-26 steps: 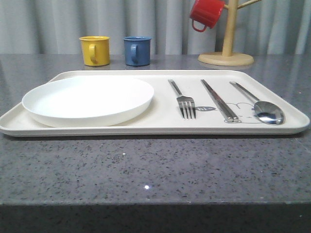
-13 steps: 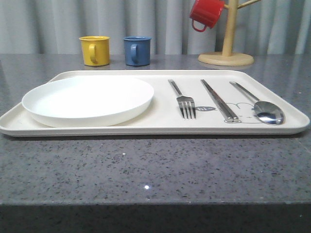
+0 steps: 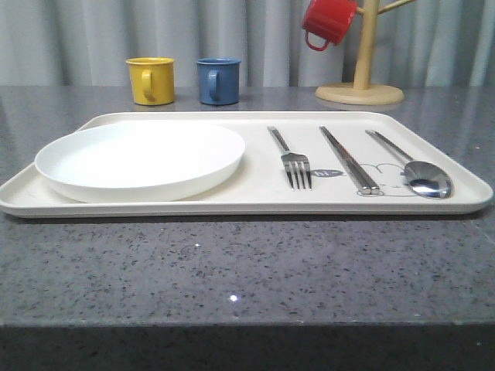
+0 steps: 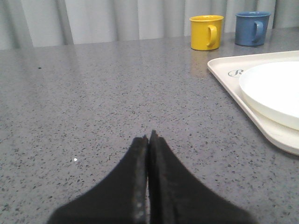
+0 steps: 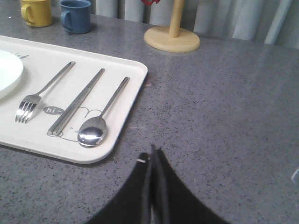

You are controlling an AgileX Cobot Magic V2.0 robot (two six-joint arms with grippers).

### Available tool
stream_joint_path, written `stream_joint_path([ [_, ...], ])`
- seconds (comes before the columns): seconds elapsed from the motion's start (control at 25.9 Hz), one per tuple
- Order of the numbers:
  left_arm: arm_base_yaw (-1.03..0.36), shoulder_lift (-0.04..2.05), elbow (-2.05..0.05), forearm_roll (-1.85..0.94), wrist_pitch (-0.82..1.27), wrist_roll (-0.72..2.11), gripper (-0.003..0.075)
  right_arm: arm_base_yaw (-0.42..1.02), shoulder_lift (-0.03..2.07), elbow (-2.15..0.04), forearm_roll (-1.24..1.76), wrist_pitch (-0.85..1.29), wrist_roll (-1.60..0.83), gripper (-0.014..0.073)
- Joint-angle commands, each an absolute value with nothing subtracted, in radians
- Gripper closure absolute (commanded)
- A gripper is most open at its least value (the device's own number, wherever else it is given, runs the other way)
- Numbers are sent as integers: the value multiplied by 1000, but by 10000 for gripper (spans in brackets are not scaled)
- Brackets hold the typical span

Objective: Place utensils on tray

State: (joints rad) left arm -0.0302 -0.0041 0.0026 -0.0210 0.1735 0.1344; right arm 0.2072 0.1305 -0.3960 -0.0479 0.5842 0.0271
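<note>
The left gripper (image 4: 149,140) has its jaws pressed together with nothing between them, poised over bare grey stone-patterned tabletop (image 4: 93,93). Ahead of those jaws and off to one side lies the near corner of the cream tray (image 4: 224,74), carrying a round white plate (image 4: 275,91); beyond it stand a yellow mug (image 4: 206,32) and a blue mug (image 4: 252,28).

The right gripper (image 5: 154,151) is likewise closed tight and empty, over the table just off the tray's rounded corner. Ahead of its jaws, on the tray, three utensils lie side by side, apart from one another: the spoon (image 5: 96,128) nearest the jaws, then the pair of chopsticks (image 5: 77,101), then the fork (image 5: 35,100) farthest, beside the plate. Well beyond the jaws stands the round wooden base of a mug tree (image 5: 172,38).

In the front view a red mug (image 3: 329,22) hangs from that tree.
</note>
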Motion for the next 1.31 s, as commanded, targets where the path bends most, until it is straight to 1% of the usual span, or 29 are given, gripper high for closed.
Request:
stream_joint_path([
  [0.0,-31,-28,5,-33,85,123,738,202,140,-421,-57,510,15,662],
  [0.27,-31,-28,5,-33,85,123,738,202,137,-416,-62,506,15,662],
  [0.39,-31,-28,5,-33,85,123,738,194,124,-387,-73,457,15,662],
  [0.58,-31,-28,5,-33,85,123,738,136,76,-281,-72,322,15,662],
  [0.85,-31,-28,5,-33,85,123,738,49,-24,-111,-53,230,15,662],
  [1.12,-31,-27,5,-33,85,123,738,-4,-27,19,-21,98,15,662],
  [1.27,-31,-27,5,-33,85,123,738,-5,-29,14,-19,115,15,662],
])
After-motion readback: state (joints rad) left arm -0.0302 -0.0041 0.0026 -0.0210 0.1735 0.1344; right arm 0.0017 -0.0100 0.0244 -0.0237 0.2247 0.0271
